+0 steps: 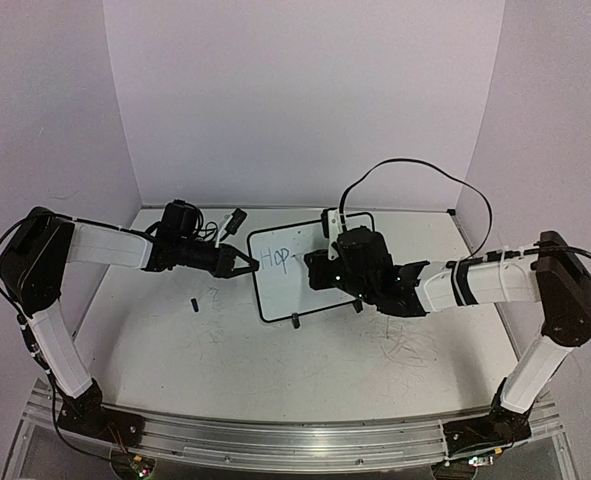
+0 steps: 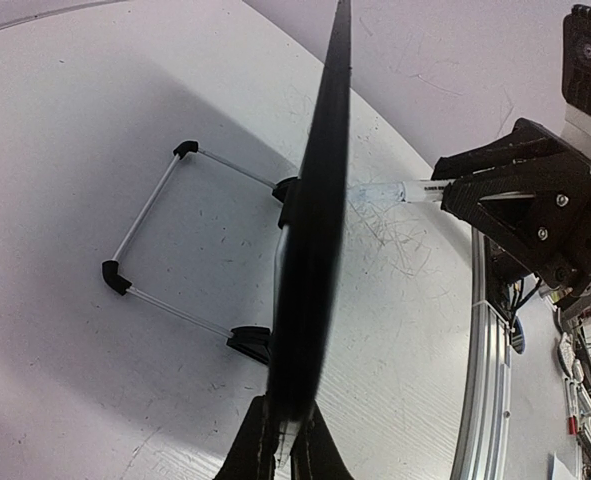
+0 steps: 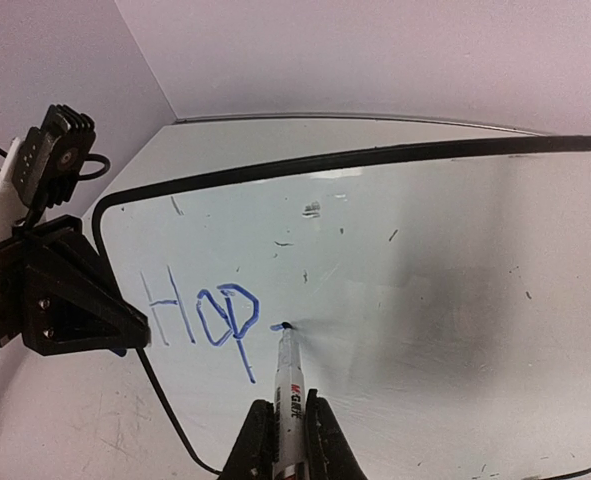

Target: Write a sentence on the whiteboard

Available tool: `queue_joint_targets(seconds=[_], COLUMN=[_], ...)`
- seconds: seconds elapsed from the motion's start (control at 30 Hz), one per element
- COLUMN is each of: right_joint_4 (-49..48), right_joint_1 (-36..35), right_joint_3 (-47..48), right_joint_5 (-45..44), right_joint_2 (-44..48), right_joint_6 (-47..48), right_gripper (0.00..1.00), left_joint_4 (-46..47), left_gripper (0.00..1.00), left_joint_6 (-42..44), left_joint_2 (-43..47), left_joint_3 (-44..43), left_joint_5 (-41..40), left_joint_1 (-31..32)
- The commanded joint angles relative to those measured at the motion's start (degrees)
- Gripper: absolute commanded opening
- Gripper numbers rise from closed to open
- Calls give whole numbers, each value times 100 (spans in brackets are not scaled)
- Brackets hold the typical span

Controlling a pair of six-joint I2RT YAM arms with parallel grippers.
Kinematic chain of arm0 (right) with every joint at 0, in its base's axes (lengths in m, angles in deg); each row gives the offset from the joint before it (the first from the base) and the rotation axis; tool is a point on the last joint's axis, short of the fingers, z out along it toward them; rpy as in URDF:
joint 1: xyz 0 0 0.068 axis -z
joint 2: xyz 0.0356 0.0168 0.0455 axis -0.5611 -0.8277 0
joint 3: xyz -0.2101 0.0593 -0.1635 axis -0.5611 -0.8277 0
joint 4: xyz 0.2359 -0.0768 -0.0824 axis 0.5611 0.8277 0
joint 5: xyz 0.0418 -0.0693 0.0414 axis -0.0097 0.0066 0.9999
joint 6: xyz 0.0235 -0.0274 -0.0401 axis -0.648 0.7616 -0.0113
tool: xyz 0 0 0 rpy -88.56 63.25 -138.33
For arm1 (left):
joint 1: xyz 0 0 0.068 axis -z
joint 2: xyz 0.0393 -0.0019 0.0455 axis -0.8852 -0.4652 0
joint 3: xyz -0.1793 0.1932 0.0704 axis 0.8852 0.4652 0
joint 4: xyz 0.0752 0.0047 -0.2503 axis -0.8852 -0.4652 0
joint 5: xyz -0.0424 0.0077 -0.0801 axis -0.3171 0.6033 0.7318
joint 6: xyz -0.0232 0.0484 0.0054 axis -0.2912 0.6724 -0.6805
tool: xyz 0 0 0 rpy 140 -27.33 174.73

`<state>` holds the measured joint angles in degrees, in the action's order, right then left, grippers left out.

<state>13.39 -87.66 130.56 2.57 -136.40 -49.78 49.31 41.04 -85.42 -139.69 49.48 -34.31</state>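
Note:
The whiteboard [image 1: 285, 292] stands tilted on its feet mid-table. In blue on it is the start of the sentence [image 3: 200, 315], "Hop" plus a short stroke. My left gripper [image 1: 247, 265] is shut on the board's left edge. In the left wrist view the whiteboard [image 2: 320, 200] is edge-on between my left gripper's [image 2: 290, 445] fingers. My right gripper [image 3: 287, 440] is shut on a white marker [image 3: 288, 385], whose blue tip touches the whiteboard [image 3: 425, 250] just right of the "p". The marker [image 2: 395, 192] also shows in the left wrist view.
A small black cap [image 1: 193, 303] lies on the table left of the board. A black-and-white object [image 1: 235, 222] sits behind the left gripper. The board's wire stand [image 2: 155, 250] rests on the scuffed table. A black cable [image 1: 415, 165] arcs above the right arm.

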Motion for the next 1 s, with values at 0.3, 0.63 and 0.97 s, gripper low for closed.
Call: queue_joint_targets(seconds=[0.3,0.63,0.97], right_joint_4=[-216,-257,-274], right_joint_1=[19,18,20], right_joint_3=[186,211,276], right_joint_5=[-334,-410,-318], right_joint_2=[150,174,127], right_joint_6=[29,67,108], right_gripper=[0,0,0], left_joint_4=[-179,-183,-187], left_gripper=[0,0,0], left_joint_6=[66,71,72], left_joint_2=[279,271,270], left_joint_3=[-72,-68,-67], left_joint_5=[-83,-79,-77], left_joint_1=[-45,-46,-46])
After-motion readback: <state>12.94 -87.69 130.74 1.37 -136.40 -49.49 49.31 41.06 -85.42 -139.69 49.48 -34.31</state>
